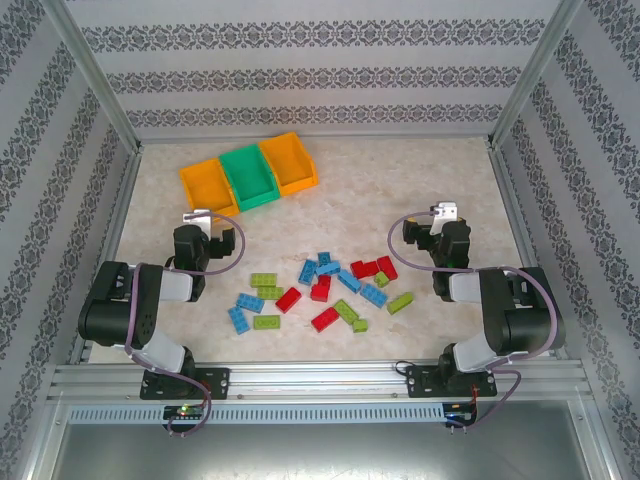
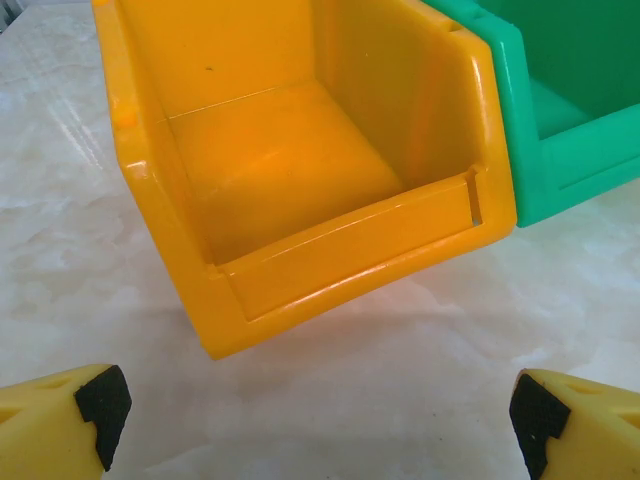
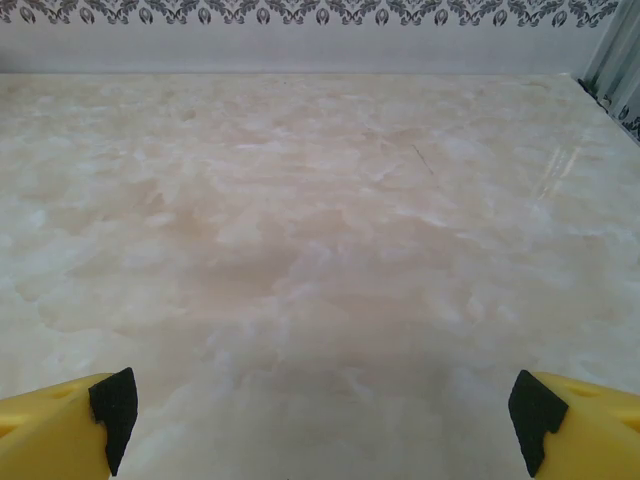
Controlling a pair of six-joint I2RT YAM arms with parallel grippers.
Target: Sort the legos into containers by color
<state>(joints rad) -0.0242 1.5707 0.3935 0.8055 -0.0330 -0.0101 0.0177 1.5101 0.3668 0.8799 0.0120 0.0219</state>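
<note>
Left gripper [image 2: 320, 412] is spread wide. Its yellow, black-padded fingers [image 2: 70, 420] are cut off at the two bottom corners of the left wrist view, with bare surface between them. Right gripper [image 3: 320, 415] is spread just as wide above the pale marbled worktop [image 3: 320, 220], holding nothing.

From the left wrist, an orange open-top plastic bin [image 2: 340, 270] sits close ahead. Its low front lip, smooth floor and a small dark speck on the back wall are all plain to see. The green plastic bin [image 2: 560, 160] joined to its right side is cut off by the picture's edge. The overhead view adds a second orange plastic bin [image 1: 291, 165] on the green one's other side. The three stand in a slanted row near the worktop's far edge, toward its far-left corner. That view also shows the legos [image 1: 320, 290], small studded plastic bricks in red, blue and lime green. They lie scattered toward the near edge, between the two arms and well apart from the bins. Several touch around the middle of the scatter, so their number is hard to fix.

The right wrist view looks across the worktop to its far edge, where patterned wallpaper [image 3: 320, 12] begins and a metal post [image 3: 612, 50] stands at the far-right corner. From overhead the fingers of both grippers are hidden under wrist hardware, so their spread cannot be judged there.
</note>
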